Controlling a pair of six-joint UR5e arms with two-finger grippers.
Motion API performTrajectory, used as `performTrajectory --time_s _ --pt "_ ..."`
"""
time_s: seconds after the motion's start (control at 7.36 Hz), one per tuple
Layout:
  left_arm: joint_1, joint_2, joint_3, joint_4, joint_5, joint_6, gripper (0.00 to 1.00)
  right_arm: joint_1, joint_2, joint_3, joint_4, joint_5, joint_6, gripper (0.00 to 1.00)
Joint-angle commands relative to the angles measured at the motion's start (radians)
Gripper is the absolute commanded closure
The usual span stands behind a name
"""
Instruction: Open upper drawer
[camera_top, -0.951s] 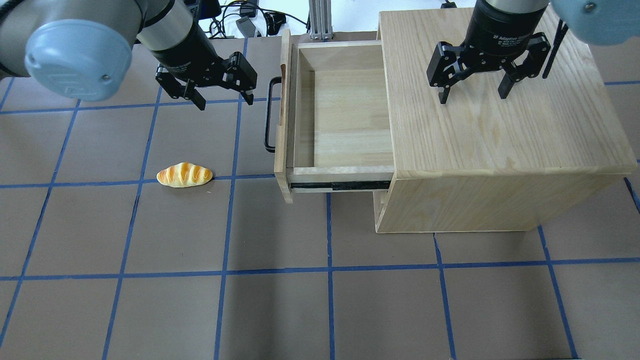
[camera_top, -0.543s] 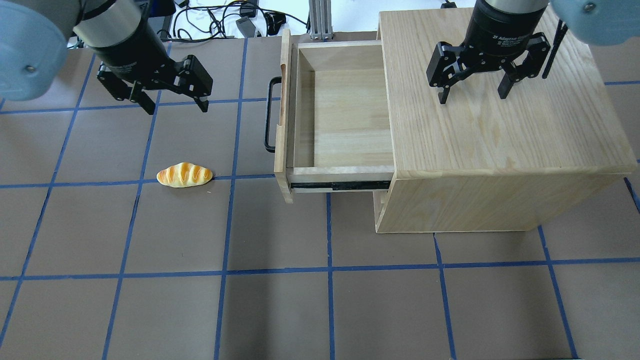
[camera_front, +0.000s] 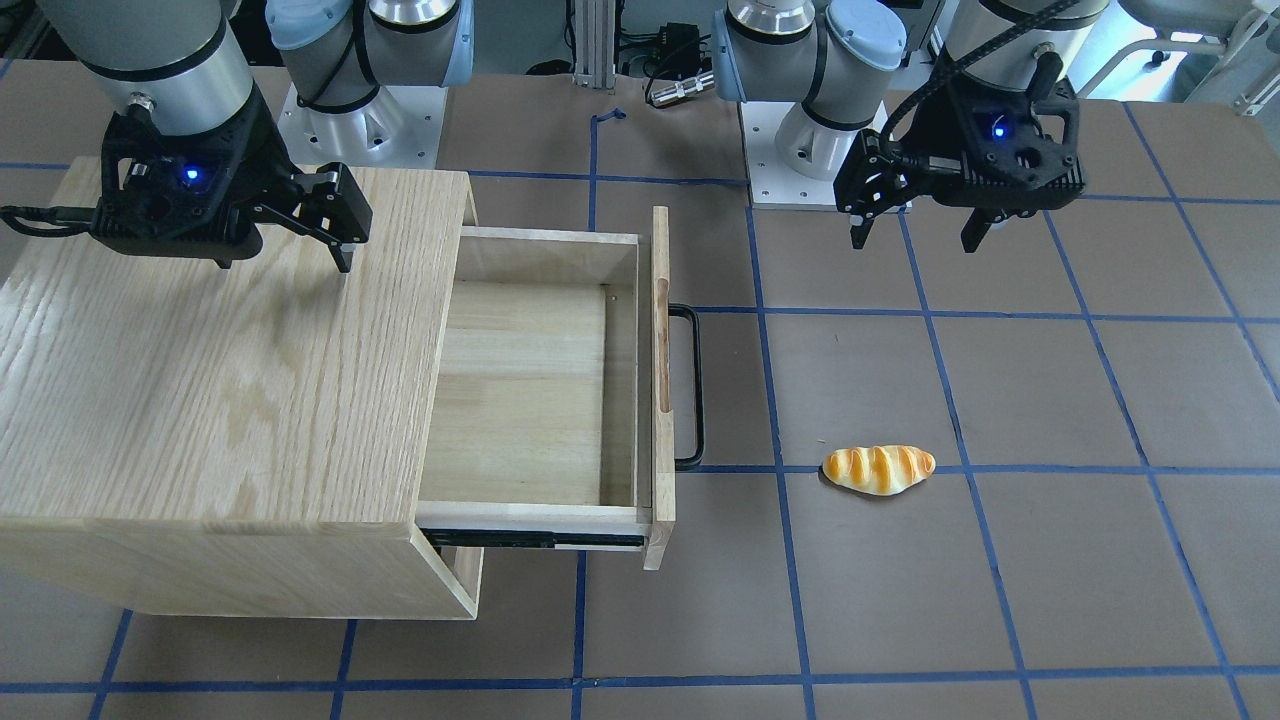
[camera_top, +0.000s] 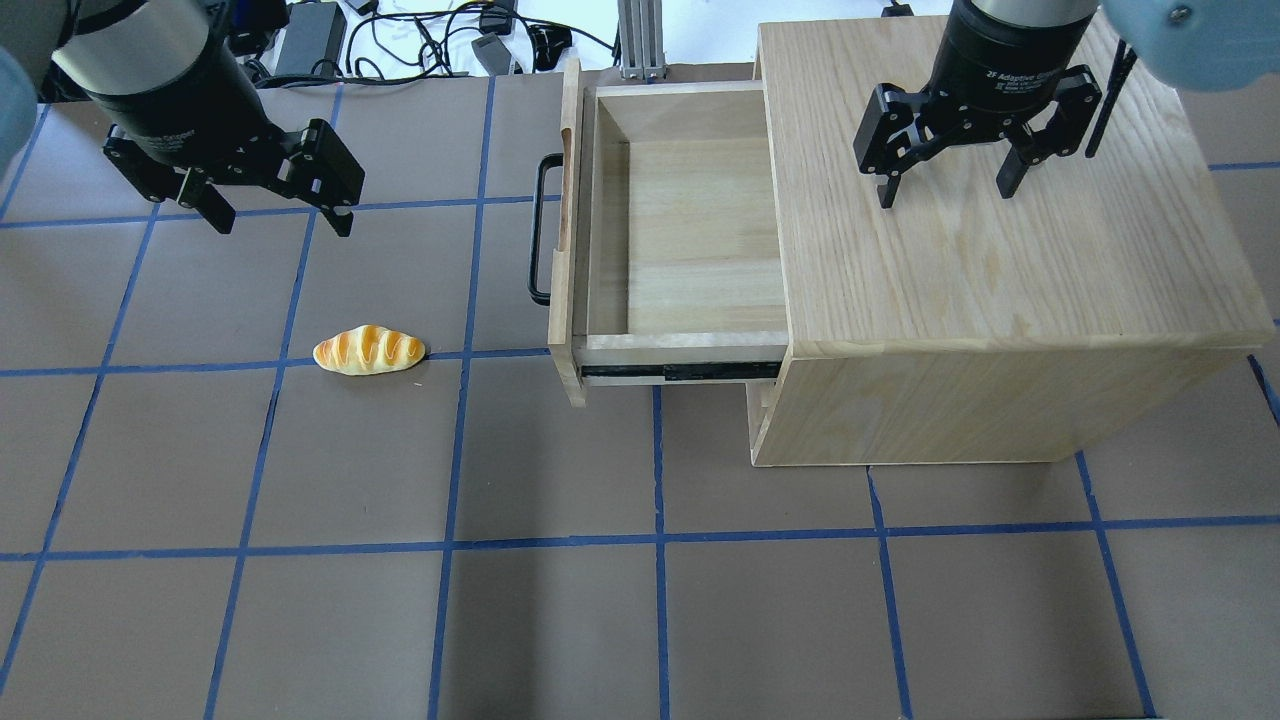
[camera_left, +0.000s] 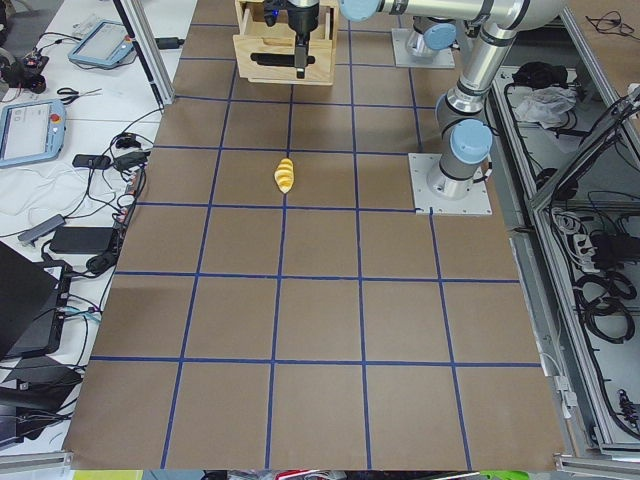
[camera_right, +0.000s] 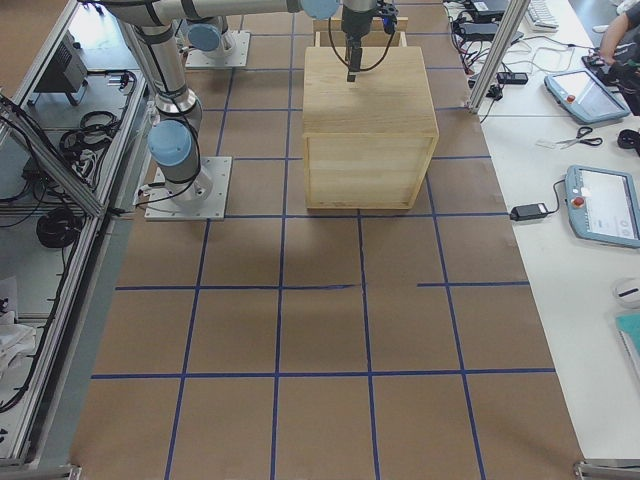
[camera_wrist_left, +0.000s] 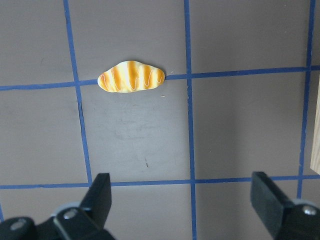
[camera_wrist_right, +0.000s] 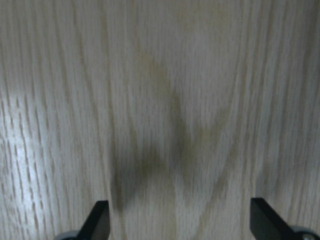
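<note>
The upper drawer (camera_top: 690, 240) is a pale-wood box pulled far out of the oak-grained cabinet (camera_top: 1000, 280), and its inside is bare. Its black bar handle (camera_top: 540, 230) faces left on the front panel. In the front-facing view the drawer (camera_front: 525, 400) and its handle (camera_front: 690, 385) show the same. My left gripper (camera_top: 282, 222) is open and empty above the table, well left of the handle. It also shows in the front-facing view (camera_front: 915, 240) and the left wrist view (camera_wrist_left: 182, 197). My right gripper (camera_top: 946, 193) is open and empty just above the cabinet top, which fills the right wrist view (camera_wrist_right: 180, 220).
A small bread roll (camera_top: 369, 350) lies on the brown, blue-taped table (camera_top: 560, 620), below my left gripper and left of the drawer; it also shows in the left wrist view (camera_wrist_left: 131, 77). Cables lie past the table's far edge (camera_top: 420, 40).
My left gripper has moved left across the table, away from the drawer handle, still open. The drawer, the roll and my right gripper have not moved.
</note>
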Motion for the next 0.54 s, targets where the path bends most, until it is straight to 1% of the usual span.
performTrajectory --time_s 0.0,0.27,0.41 --pt "0.001 0.002 0.002 0.004 -0.035 0.001 0.00 0.001 0.000 0.000 0.000 0.000 0.000 0.00" --pt "-0.004 0.012 0.002 0.005 -0.039 0.001 0.00 0.001 0.000 0.001 0.000 0.000 0.000 0.00" --pt "-0.005 0.000 -0.001 0.016 -0.043 -0.001 0.00 0.001 0.000 0.000 0.000 0.000 0.000 0.00"
